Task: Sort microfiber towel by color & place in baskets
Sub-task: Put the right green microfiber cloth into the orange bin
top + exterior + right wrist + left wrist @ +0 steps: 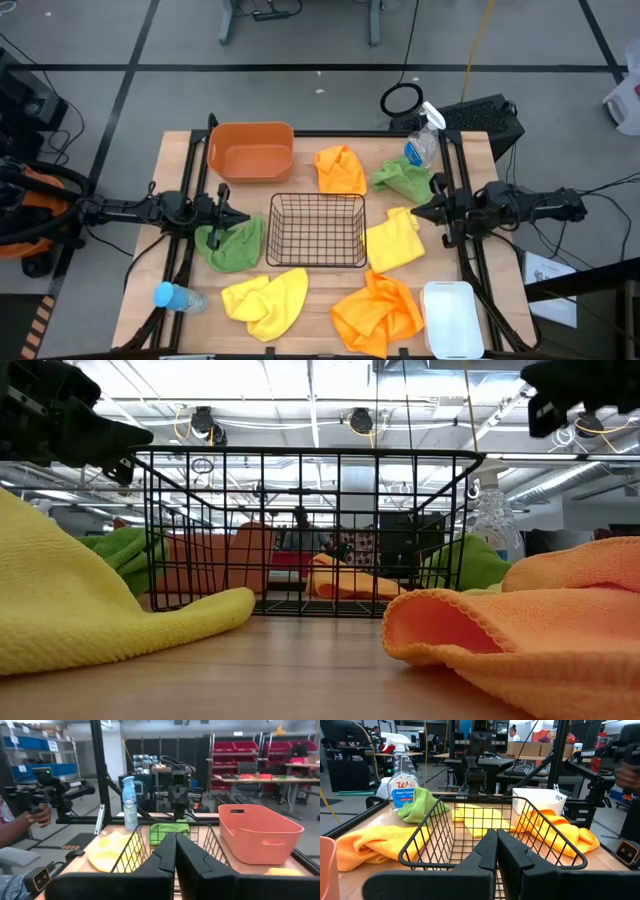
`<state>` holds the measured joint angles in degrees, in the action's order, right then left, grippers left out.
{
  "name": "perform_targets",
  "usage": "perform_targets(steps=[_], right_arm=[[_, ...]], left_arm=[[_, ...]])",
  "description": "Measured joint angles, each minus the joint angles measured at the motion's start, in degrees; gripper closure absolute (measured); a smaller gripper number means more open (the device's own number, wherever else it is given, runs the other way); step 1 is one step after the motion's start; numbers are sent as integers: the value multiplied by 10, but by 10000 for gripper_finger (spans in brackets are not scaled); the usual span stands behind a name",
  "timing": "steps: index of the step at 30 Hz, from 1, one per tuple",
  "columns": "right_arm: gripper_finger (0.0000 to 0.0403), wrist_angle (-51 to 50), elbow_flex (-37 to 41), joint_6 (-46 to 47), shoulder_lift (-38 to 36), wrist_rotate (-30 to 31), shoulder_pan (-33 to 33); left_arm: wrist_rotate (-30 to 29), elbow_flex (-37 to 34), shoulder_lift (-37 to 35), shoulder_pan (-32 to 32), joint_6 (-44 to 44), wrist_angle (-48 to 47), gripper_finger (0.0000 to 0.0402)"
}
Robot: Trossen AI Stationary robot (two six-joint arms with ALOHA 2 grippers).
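Hovering with fingers pressed together and empty, the left gripper (243,215) and right gripper (415,211) flank the black wire basket (317,230); a green towel (231,246) lies just beneath the left one.

Six crumpled towels (341,170) on the table around empty black basket (317,230), orange tub (251,152), white bin (452,318).
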<state>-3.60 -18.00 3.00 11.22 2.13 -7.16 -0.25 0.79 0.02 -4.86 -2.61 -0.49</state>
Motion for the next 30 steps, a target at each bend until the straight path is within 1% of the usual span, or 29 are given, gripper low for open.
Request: perform_targets(steps=[10,17,24,30], right_arm=[[403,-119,-217,16,164,8,0],[403,-185,-340,10,243,8,0],[403,-207,-418,9,291,8,0],[403,-219,-436,9,321,8,0]], left_arm=[[0,0,0,0,0,0,389],[0,0,0,0,0,0,389],[0,0,0,0,0,0,389],[0,0,0,0,0,0,389]])
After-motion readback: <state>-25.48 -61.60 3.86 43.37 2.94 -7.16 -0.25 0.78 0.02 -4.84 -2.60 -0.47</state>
